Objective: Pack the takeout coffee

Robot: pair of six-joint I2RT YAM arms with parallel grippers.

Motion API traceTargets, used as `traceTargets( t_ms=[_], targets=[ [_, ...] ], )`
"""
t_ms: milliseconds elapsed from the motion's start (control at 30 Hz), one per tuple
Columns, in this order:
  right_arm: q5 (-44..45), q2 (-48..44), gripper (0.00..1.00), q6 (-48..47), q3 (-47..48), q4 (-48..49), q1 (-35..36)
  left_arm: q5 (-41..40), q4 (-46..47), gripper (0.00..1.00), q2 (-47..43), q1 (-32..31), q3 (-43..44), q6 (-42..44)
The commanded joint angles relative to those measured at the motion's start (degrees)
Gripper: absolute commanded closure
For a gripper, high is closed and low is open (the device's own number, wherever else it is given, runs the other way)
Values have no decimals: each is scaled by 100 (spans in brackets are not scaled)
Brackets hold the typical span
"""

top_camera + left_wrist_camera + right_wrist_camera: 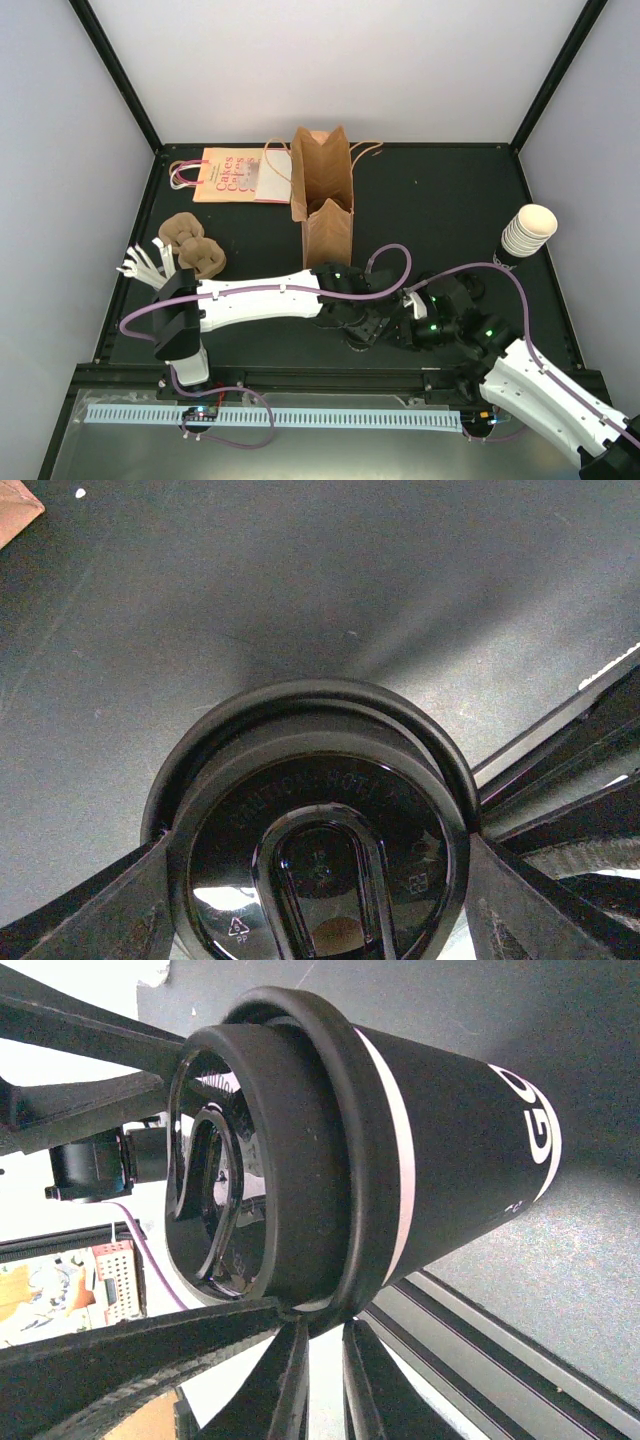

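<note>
Straddling the black lid (320, 780) from above, the left gripper (318, 852) is standing wide. Its two fingers (100, 910) are pressing on opposite sides of the lid's rim, which looks like a hold on the takeout coffee (440, 1140) by its top. The right gripper (322, 1332) is sitting at the same rim from the side. Its fingers (285, 1390) are standing nearly together with only a slit between them, their tips meeting the lid's lower edge. Whether they are pinching that edge or only touching it is not showing clearly.

The cup is standing with its long axis upright and its lid up. It is directly under the left jaws and just ahead of the right ones, over the near part of the dark table (450, 200) between the two wrists. Its base is lying out of view, so I cannot tell whether it is resting on the table or hanging just clear of it.

Beyond the cup, farther from the arm bases, the brown paper bag (328, 235) is standing upright with its mouth open to the top. The coming move is probably turning on that relation: the cup is needing to go up, away from the bases and down through the mouth while staying vertical. The left arm, gripping from above, is looking better placed for this, and the right fingers are likely needing to back off the rim first.
</note>
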Motion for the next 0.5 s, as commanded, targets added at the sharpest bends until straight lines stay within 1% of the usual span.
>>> traceTargets(
  t_ms=[0, 100, 200, 467],
  targets=[
    [1109, 303, 87, -19, -286, -886, -5, 30, -172, 42, 356, -6, -311, -20],
    [1100, 410, 87, -101, -270, -918, -5, 37, -178, 42, 382, -8, -312, 3],
    [1053, 448, 84, -142, -275, -893, -11, 25, -188, 43, 385, -6, -303, 17],
    [1121, 535, 83, -231, -492, -982, -9, 33, -163, 43, 401, -7, -316, 48]
  ],
)
